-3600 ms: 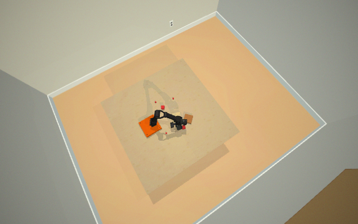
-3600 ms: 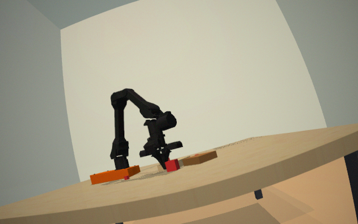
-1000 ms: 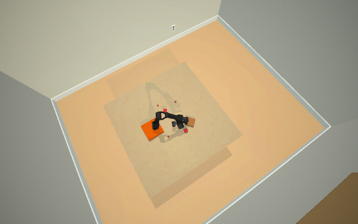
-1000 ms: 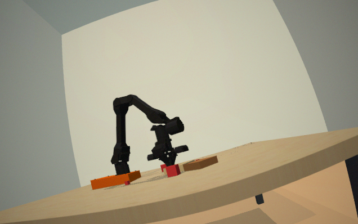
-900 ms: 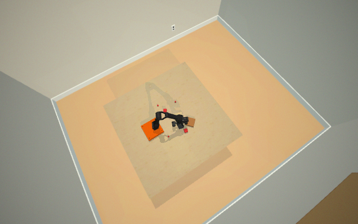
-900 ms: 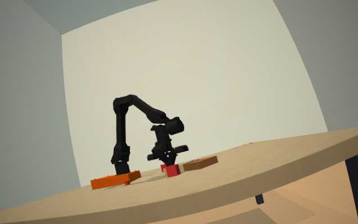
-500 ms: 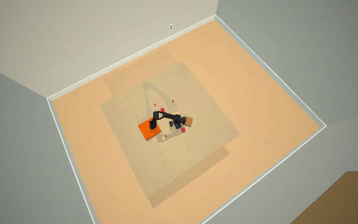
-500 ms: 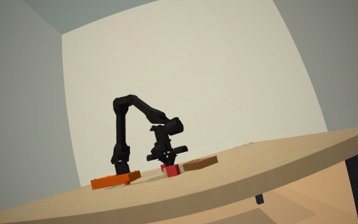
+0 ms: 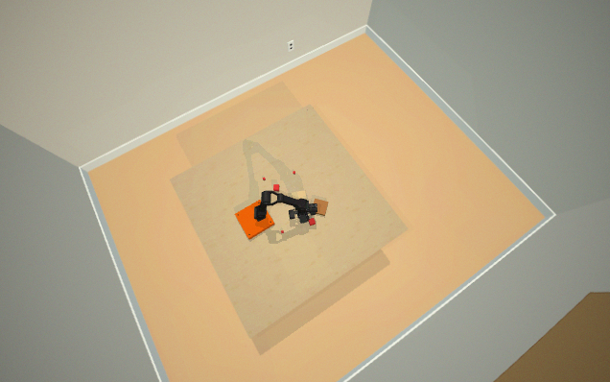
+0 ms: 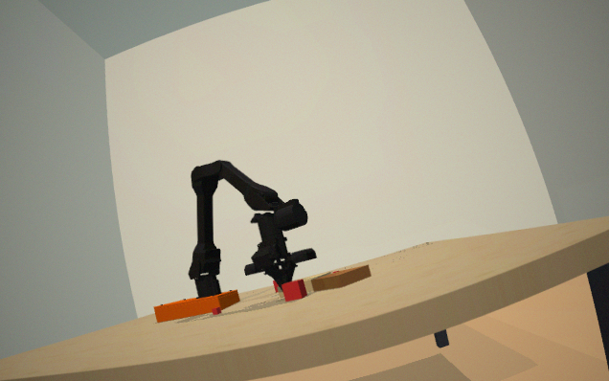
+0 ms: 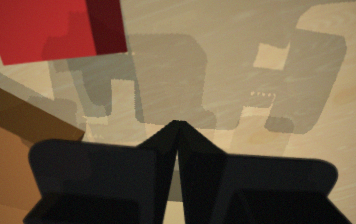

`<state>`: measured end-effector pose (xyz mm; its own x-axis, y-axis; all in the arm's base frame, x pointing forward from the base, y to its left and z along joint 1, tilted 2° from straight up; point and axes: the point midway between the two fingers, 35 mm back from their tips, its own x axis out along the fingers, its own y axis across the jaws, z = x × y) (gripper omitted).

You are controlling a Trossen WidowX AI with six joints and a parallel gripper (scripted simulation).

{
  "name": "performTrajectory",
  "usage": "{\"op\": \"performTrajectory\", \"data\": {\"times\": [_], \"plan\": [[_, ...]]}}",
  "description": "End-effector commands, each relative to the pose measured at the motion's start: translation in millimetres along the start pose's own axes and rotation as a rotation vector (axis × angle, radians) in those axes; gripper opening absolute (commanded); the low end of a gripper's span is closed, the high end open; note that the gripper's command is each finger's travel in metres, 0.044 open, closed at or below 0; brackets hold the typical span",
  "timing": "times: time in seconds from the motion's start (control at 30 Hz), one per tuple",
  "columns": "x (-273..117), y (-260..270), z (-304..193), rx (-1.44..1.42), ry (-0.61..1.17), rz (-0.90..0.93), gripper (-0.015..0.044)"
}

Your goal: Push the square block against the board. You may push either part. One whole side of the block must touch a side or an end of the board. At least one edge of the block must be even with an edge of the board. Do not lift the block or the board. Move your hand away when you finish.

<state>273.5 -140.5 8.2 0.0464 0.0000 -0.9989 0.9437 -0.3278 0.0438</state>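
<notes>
A brown wooden block [image 9: 321, 207] [image 10: 341, 278] [image 11: 15, 167], roughly square from above, lies flat beside the hand. A pale wooden piece [image 9: 300, 194], which looks like the board, shows left of it in the top view, partly under the arm; its outline is hard to tell from the table. Whether the two touch is hidden. My gripper [image 10: 284, 288] [image 11: 178, 126] is shut and empty, tips pointing down close to the table. In the wrist view the brown block is to its left, with a gap from the fingertips.
A red cube [image 9: 312, 222] [image 10: 293, 290] [image 11: 47, 30] lies close to the hand and the brown block. Another red cube [image 9: 276, 187] and several tiny red cubes lie around the arm. The arm stands on an orange base [image 9: 249, 226] [image 10: 187, 308].
</notes>
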Motion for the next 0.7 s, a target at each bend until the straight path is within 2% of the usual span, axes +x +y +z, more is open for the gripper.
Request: {"op": "performTrajectory", "data": {"times": [0.0,0.23,0.33,0.4,0.67], "plan": [[-0.1,0.3,6.6,-0.004,0.004,-0.001,0.0000],[-3.0,0.1,11.7,0.000,-0.001,0.000,0.0000],[-42.8,1.1,12.2,-0.003,0.003,0.000,0.0000],[-55.4,0.1,12.1,-0.004,0.004,0.000,0.0000],[-55.5,-0.5,4.9,-0.056,0.004,0.000,0.0000]]}}
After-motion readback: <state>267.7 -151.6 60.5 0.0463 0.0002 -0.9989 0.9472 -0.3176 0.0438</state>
